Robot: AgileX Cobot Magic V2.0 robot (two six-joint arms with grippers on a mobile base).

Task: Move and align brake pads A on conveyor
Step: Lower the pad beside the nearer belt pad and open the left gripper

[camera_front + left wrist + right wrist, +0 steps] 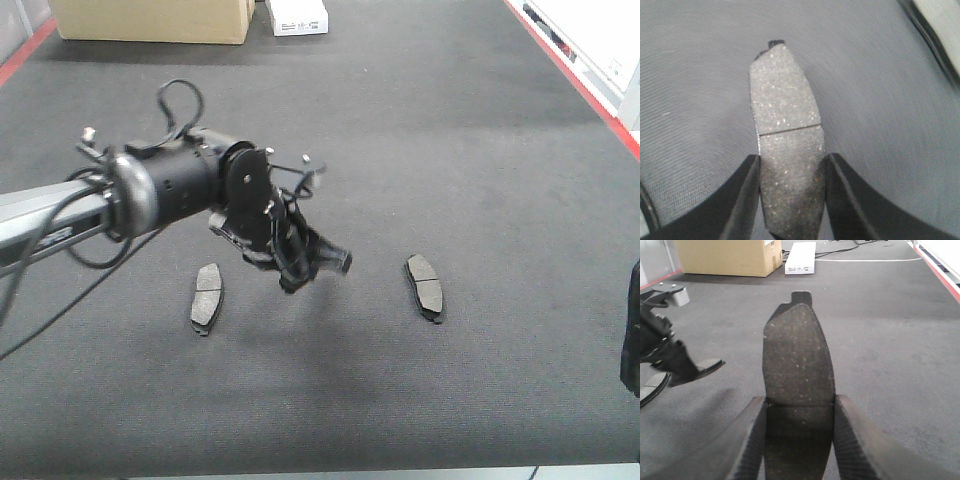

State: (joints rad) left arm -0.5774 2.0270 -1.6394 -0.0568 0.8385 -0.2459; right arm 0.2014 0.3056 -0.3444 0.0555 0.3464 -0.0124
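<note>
Brake pads held lengthwise between closed jaws: 1 pad (787, 150) is clamped by the left gripper (791, 192) above the conveyor (400, 150), another pad (799, 370) by the right gripper (799, 440). 2 further pads (207, 298) (424, 286) are seen lying flat on the belt.

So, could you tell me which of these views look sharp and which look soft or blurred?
Left wrist: the held pad is crisp, the belt behind is smeared. Right wrist: its pad is dark but sharp, the box slightly soft. Front: mostly sharp, the left pincer slightly blurred.
</note>
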